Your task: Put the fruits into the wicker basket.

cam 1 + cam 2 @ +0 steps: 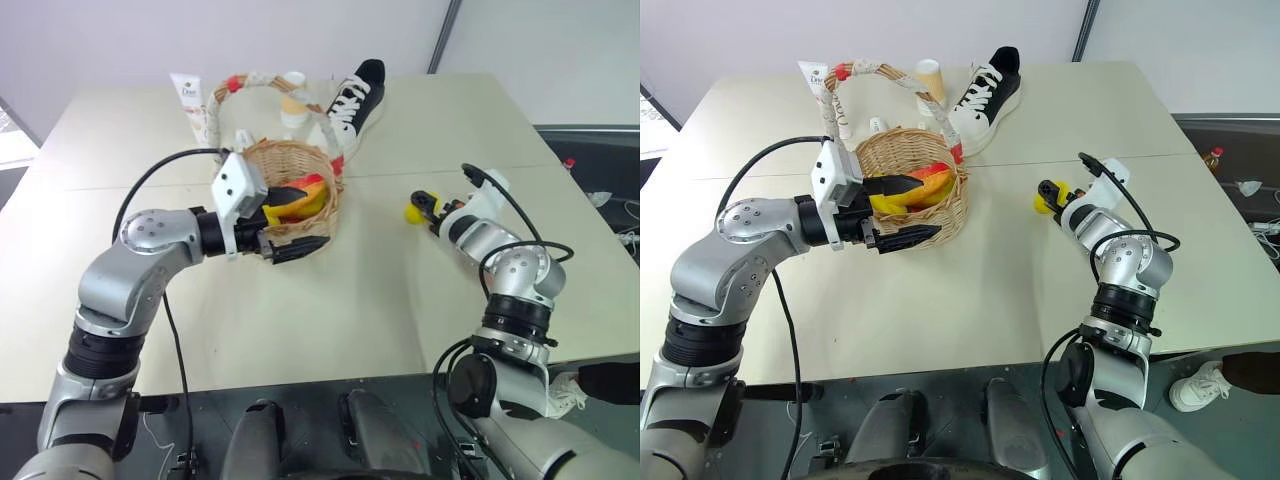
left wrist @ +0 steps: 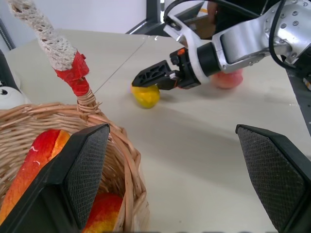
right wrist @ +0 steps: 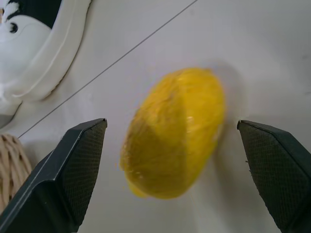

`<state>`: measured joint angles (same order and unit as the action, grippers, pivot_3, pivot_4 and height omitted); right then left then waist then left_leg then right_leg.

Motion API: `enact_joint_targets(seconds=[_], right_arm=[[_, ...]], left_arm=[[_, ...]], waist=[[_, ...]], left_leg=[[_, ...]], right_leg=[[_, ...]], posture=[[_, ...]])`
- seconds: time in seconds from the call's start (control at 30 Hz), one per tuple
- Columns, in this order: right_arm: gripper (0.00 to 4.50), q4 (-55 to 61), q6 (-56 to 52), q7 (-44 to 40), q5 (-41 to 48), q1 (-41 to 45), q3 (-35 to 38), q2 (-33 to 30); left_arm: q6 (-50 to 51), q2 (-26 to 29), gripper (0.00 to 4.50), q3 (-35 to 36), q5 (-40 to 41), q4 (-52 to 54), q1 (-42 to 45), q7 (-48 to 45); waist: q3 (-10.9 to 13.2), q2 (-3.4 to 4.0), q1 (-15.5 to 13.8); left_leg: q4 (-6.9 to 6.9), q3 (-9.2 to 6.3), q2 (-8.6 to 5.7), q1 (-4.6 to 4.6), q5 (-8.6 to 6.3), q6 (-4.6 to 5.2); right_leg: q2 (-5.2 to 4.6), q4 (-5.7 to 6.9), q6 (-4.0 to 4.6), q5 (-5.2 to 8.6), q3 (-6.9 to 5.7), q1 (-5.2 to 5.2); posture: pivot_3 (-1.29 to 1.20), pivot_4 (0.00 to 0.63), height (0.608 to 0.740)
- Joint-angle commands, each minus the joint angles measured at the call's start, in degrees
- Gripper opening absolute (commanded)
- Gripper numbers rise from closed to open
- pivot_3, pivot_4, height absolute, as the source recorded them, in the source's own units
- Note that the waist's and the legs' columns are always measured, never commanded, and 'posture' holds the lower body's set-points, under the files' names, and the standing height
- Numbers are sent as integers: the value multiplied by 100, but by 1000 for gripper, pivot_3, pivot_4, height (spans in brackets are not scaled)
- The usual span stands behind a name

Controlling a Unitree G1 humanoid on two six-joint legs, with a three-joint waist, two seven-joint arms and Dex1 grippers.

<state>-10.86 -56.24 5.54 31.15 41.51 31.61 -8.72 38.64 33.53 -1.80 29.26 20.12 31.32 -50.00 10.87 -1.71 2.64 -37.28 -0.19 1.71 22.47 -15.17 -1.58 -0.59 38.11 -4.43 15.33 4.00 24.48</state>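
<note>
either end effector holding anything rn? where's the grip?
Nothing held. Right end effector is open, straddling the lemon on the table; left end effector is open beside the wicker basket.

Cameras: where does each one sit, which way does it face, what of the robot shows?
Left and right eye views: on the head, looking forward and down at the table; both arms show, with the basket, lemon and shoe.
Left wrist view: along the open left gripper, past the basket toward the right gripper at the lemon, a peach behind it.
Right wrist view: along the open right gripper, whose fingers flank the lemon.
Shared: lemon, basket.
</note>
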Motion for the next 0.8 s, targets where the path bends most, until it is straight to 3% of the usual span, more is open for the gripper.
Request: enact_joint_targets(seconds=[0.03, 0.13, 0.23, 0.3, 0.4, 0.5, 0.57, 0.63, 0.7, 0.8], right_arm=[[4500, -128, 233, -14, 96, 229, -25, 36], [3631, -225, 335, 13, 111, 266, -42, 78], [2154, -165, 419, 66, 88, 243, -81, 90], [1527, -15, 363, 61, 139, 201, -109, 73], [1511, 566, 169, -83, 231, 31, -280, -60], [1511, 1793, 90, -1012, 82, -472, -1326, -804], [1511, 3124, 739, -2460, -318, -1041, -2602, -2060], [1511, 3958, 1402, -3541, -552, -1417, -3374, -2932], [1511, 4263, 1756, -4084, -439, -1408, -3684, -3082], [1511, 4206, 1840, -4197, -407, -893, -4094, -2622]], left_arm=[[-30, 9, 4451, -16, 87, 149, 13, -13], [-58, 16, 4500, -36, 61, 120, 1, -18], [-67, 27, 4500, -21, 58, 115, -20, -4], [-73, 43, 4500, -4, 63, 121, -39, -1], [-149, 127, 4500, 223, 71, 103, -181, 37], [-143, 258, 4500, 778, 267, -20, -421, 79], [-226, 457, 4500, 1375, 449, -191, -769, -32], [-338, 623, 4500, 1763, 578, -292, -1071, -184], [-441, 718, 4500, 1906, 596, -378, -1237, -249], [-556, 774, 4500, 2032, 584, -534, -1301, -261]], waist=[[0, 0, 0], [0, 0, 7], [0, 1, 7], [1, 1, 4], [4, 6, 7], [10, 16, 6], [15, 25, -4], [22, 36, 21], [19, 30, 78], [21, 25, 93]], left_leg=[[0, 0, 0, 0, 0, 0], [0, 1, -1, 1, 0, 0], [2, -1, 0, 0, 0, 0], [2, -1, 0, 0, 0, 0], [3, 0, 0, 0, 0, 0], [9, -2, 1, 8, 0, 0], [10, -3, 1, 13, 0, 1], [13, -5, 3, 12, -7, 12], [13, -6, 5, 3, -11, 18], [9, -8, 8, -4, -9, 16]], right_leg=[[0, -1, 0, 0, 0, 0], [-1, -1, 0, 0, 0, 0], [2, -1, 0, 0, 0, 0], [1, -1, 0, 0, 0, 0], [1, -2, 0, 0, 0, 0], [1, -4, 0, 1, 0, 10], [1, -8, -1, 2, -2, 13], [0, -17, -5, 5, 0, 16], [6, -19, -4, 6, 0, 10], [10, -18, -3, 5, -8, -5]], posture=[[0, 150, 740], [0, 150, 740], [0, 150, 740], [0, 150, 740], [0, 150, 740], [0, 150, 740], [0, 150, 740], [0, 150, 740], [0, 150, 740], [0, 150, 740]])
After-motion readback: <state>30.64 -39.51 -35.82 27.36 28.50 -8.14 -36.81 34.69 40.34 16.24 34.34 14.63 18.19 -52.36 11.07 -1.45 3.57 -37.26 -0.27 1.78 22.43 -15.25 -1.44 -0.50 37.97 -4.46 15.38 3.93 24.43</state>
